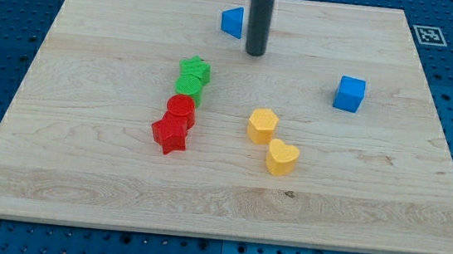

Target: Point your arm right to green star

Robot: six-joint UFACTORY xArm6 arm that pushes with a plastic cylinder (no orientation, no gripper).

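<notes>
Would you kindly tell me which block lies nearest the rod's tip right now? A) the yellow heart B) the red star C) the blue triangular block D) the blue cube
C: my tip sits just to the view's right of the blue triangular block near the board's top edge, while the yellow heart, blue cube and red star lie farther off.

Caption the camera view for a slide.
My tip rests up and right of the green star, beside the blue triangle.
</notes>
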